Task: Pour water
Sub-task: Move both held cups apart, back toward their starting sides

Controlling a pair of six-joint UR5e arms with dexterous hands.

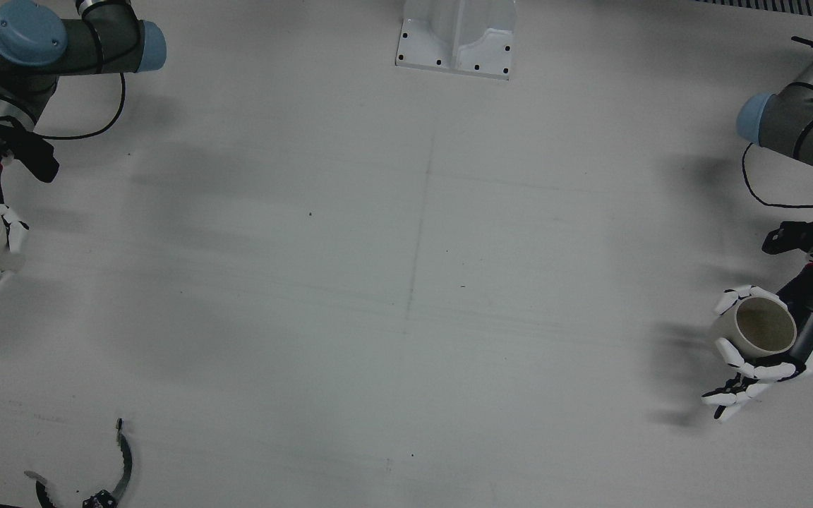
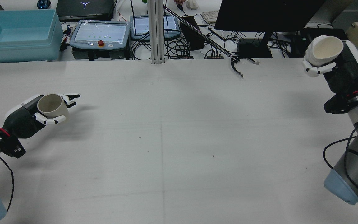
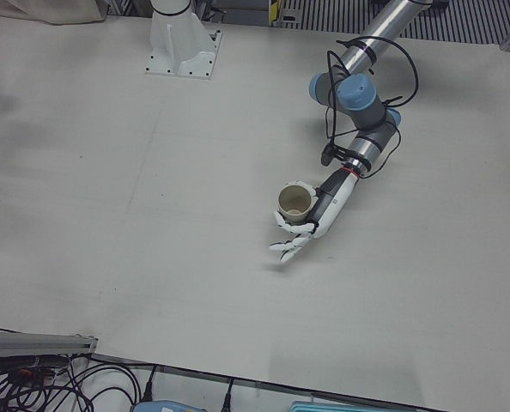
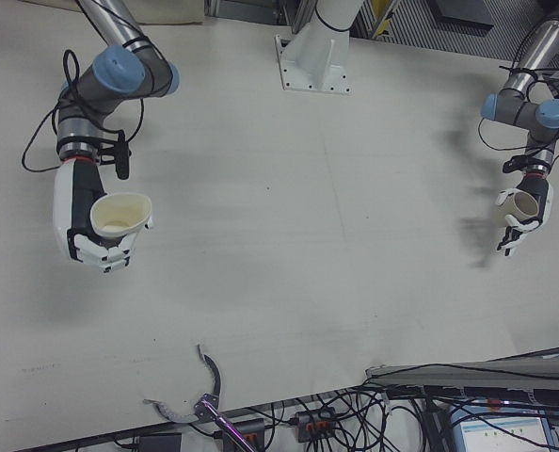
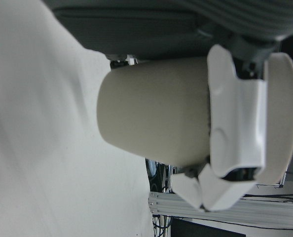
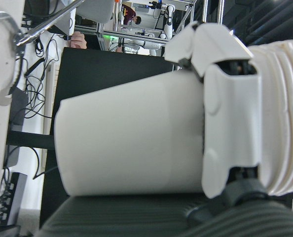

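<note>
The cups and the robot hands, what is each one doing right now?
Left hand: shut on the beige cup.
Beige cup: upright, open top, off the table.
Right hand: shut on the white cup.
White cup: lifted, mouth up and slightly tilted.

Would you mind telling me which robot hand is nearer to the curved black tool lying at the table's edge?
The right robot hand, holding a cup on the same side as the curved black tool. The left robot hand is across the table.
</note>
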